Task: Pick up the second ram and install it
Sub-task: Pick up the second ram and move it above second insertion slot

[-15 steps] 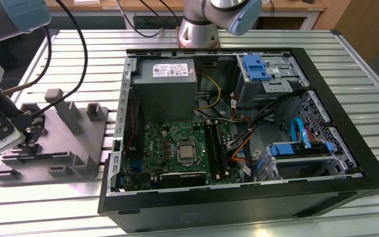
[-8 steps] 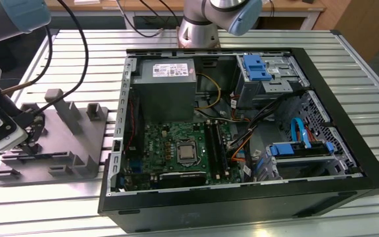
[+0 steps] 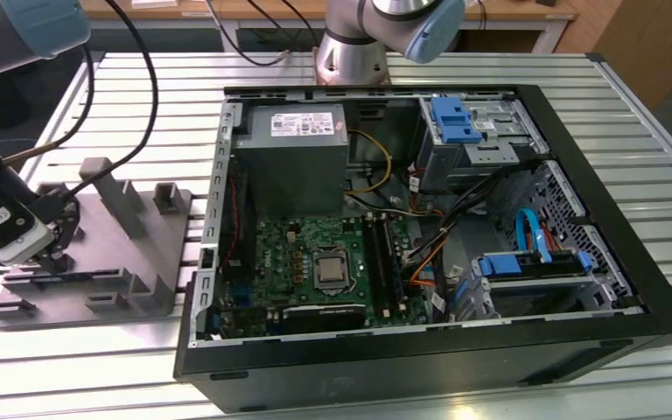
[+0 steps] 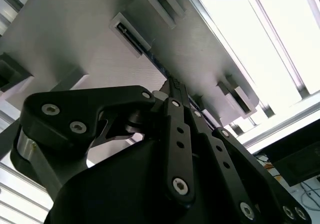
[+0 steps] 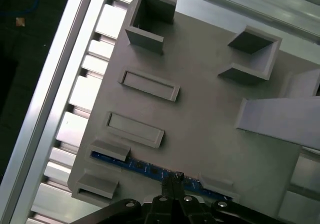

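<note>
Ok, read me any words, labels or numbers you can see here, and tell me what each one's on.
Nothing reads clearly.
White sticker on the grey metal power supply box: print too small.
Small white label on the silver drive cage with blue tabs: too small.
Thin dark circuit-board strip gripped by the black hand: markings blurred.

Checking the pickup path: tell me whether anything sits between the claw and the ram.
Nothing visible does. In the first wrist view the claw is down on the ram, tips together over the strip where it lies in the fixture. The fixture's blocks flank the ram and do not stand in the claw's way.
</note>
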Tool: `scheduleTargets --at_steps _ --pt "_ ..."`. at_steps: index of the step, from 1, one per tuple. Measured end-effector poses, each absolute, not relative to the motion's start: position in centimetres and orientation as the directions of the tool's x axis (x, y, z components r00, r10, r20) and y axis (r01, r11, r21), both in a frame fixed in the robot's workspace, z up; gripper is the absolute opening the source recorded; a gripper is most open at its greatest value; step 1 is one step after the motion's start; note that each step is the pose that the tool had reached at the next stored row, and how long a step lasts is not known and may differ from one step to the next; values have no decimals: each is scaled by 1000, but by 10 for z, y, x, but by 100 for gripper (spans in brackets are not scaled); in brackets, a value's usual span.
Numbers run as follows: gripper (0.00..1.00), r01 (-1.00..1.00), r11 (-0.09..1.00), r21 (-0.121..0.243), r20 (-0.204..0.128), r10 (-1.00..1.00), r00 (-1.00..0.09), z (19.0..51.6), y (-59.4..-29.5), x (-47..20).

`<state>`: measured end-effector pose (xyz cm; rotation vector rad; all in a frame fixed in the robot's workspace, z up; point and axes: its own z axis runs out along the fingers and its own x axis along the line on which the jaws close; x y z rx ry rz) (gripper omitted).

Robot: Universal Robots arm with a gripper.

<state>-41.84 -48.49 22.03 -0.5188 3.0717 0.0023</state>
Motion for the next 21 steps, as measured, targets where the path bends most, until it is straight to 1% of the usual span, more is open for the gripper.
scheduleTargets --at_steps 21 --pt "10 -460 888 -3 -26 -460 -888 220 -485 -418"
